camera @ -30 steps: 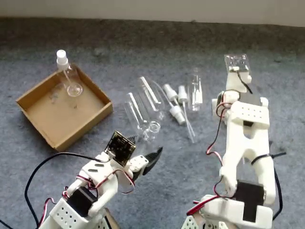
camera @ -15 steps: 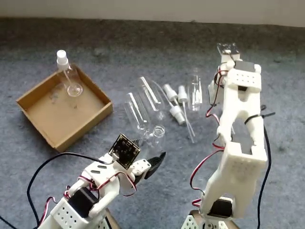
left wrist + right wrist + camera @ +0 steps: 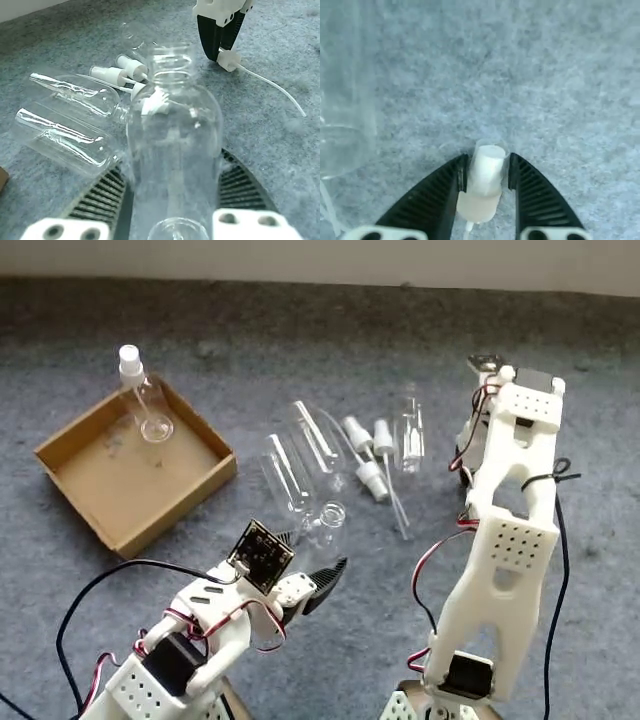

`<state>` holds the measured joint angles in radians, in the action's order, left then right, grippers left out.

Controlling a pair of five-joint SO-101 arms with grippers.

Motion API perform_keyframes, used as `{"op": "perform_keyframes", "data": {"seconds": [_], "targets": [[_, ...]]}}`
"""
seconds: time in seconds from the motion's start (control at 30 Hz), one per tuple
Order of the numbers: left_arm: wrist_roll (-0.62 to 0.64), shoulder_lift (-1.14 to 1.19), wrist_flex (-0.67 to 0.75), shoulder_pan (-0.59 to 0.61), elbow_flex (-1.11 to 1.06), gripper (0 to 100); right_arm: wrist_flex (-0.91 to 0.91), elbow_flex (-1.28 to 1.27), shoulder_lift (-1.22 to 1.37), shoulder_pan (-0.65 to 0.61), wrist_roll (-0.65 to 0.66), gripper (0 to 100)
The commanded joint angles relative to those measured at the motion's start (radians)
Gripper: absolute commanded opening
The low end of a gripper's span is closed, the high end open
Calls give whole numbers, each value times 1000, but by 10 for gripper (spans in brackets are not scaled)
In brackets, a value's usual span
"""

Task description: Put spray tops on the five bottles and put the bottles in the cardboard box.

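We saw the left jaws clamped on a clear bottle (image 3: 172,130), its open neck bare of any top, held out toward the middle of the counter (image 3: 560,330). The right jaws were part open around a white spray top (image 3: 485,182) with its thin tube trailing. It was at the counter's right side, near a lying bottle (image 3: 410,435). Whether that top touched the counter we could not tell.

The cardboard box (image 3: 110,485) sat near the counter's left edge. It held one capped bottle (image 3: 142,398), which stood in the far corner with its white top poking over the rim. Between the box and the right arm lay two more bare bottles (image 3: 285,475) side by side. Three loose spray tops (image 3: 370,480) lay just beside them.
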<state>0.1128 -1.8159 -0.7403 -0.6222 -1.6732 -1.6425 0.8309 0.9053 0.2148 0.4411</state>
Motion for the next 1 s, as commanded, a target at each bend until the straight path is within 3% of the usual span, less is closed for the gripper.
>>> {"op": "perform_keyframes", "data": {"seconds": [0.0, 0.47, 0.67, 0.97], "targets": [[-8, -5, -3, -15, -22, 27, -21, 101, 7, 15, 14, 125], [-8, -5, -3, -7, -22, 27, -119, 111, 16, 5, 11, 100], [-8, -5, -3, -7, -22, 27, -125, 111, 16, 5, 11, 181], [-8, -5, -3, -10, -22, 27, -127, 101, -70, 5, 9, 185]]}}
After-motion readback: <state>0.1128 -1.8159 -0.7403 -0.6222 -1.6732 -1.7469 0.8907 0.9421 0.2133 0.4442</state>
